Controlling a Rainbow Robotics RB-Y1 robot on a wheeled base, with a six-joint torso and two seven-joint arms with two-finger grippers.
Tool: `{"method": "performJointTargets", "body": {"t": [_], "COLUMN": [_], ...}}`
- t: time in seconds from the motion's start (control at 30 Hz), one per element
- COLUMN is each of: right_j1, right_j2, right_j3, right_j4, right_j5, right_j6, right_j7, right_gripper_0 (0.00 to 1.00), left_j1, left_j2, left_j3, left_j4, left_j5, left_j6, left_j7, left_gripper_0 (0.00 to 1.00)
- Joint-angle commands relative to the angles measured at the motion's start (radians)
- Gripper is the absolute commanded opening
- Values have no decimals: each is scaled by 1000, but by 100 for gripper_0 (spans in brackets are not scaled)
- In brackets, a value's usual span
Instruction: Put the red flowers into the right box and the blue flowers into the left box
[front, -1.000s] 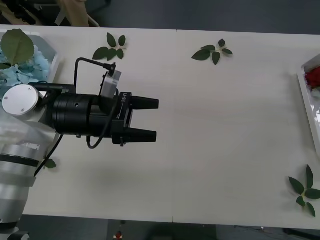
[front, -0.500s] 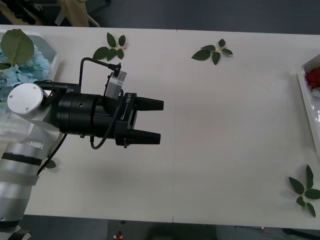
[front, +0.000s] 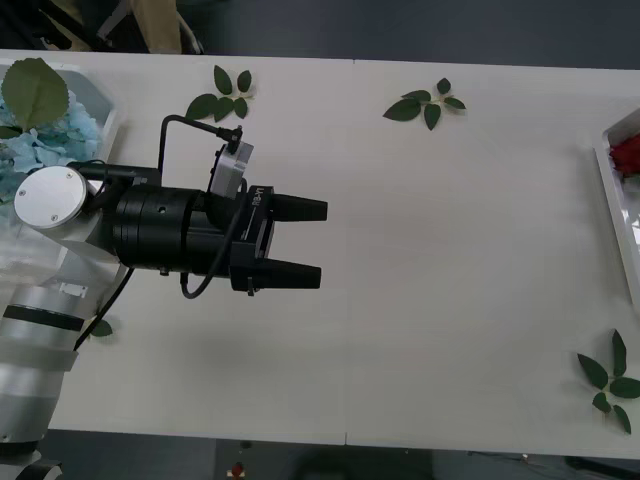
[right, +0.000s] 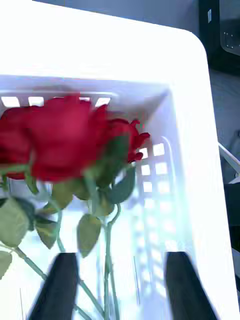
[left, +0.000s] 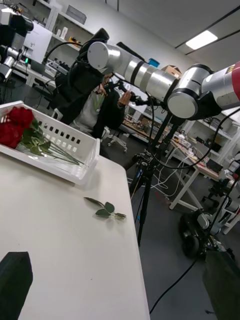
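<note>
The red flowers (right: 60, 137) lie in the right box (right: 187, 150), blooms against its slotted wall and stems running back between my right gripper's black fingers. My right gripper (right: 120, 290) hangs open just above them, holding nothing. In the front view the right box (front: 612, 190) sits at the table's right edge with the red flowers (front: 628, 155) inside. The blue flowers (front: 35, 150) lie in the left box (front: 105, 112) at the far left. My left gripper (front: 318, 241) hovers open over the table's left half, pointing right. The left wrist view looks across at the right box (left: 75, 150).
Loose green leaf sprigs lie on the table: one (front: 220, 95) near the left box, one (front: 425, 103) at the back middle, one (front: 610, 380) at the front right. The right arm (left: 150, 75) reaches over the right box.
One second ago the left gripper was slightly further left; it shifted a little to the right and has held still since. Flowers and boxes are unchanged.
</note>
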Motion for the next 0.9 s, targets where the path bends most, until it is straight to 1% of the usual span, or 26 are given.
{"method": "performJointTargets", "body": {"t": [0.03,0.2,0.33,0.43,0.53,0.9], "right_j1": [-29,-37,-35,-37,-37,-35], "right_j2": [-26,-16,-2,10,14,26], "right_j3": [-12,-8,-8,-14,-14,-22], "right_j4": [-8,-10,-31,-48,-60,-151], "right_j5": [-16,-88,-173,-251,-374,-671], "right_j6": [-15,-14,-11,25,75,295], "right_j7": [14,46,175,238,318,603], "right_gripper_0": [81,82,82,82,82,82], "left_j1": [-22,-22,-22,-22,-22,-22], "left_j2": [-7,-7,-7,-7,-7,-7], "left_j3": [2,2,2,2,2,2], "left_j4": [-18,-18,-18,-18,-18,-18], "left_j5": [9,9,9,9,9,9], "left_j6": [-1,-1,-1,-1,-1,-1], "left_j7": [-24,-24,-24,-24,-24,-24], "left_gripper_0": [100,100,100,100,100,100]}}
